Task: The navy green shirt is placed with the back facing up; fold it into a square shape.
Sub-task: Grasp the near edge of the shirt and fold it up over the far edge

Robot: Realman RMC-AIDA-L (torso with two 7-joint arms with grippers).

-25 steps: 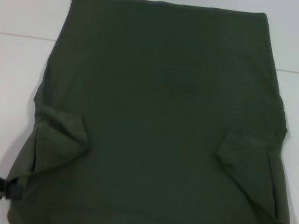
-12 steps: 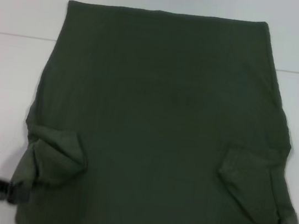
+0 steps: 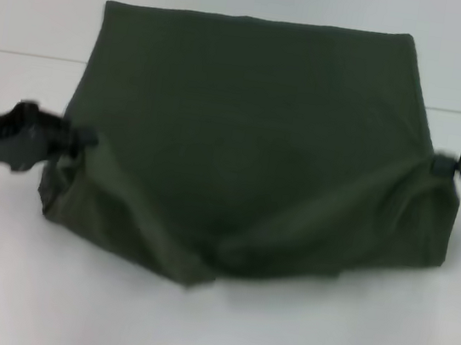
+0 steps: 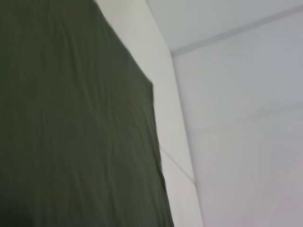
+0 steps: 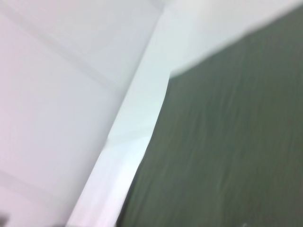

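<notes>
The navy green shirt (image 3: 245, 132) lies on the white table (image 3: 209, 324), its plain back up. Its near edge is lifted and carried toward the far edge, and the middle of that edge sags onto the table. My left gripper (image 3: 76, 141) is shut on the shirt's near left corner, held above the table at the shirt's left side. My right gripper (image 3: 439, 164) is shut on the near right corner at the shirt's right side. The shirt fills part of the left wrist view (image 4: 71, 123) and of the right wrist view (image 5: 227, 142). No lettering shows.
The white table runs all around the shirt. A seam line (image 3: 24, 53) crosses the table at the back, behind the shirt's far part.
Both grippers have risen and moved away from me with the shirt's near corners. The near part of the shirt has come off the table and folded toward the far edge.
</notes>
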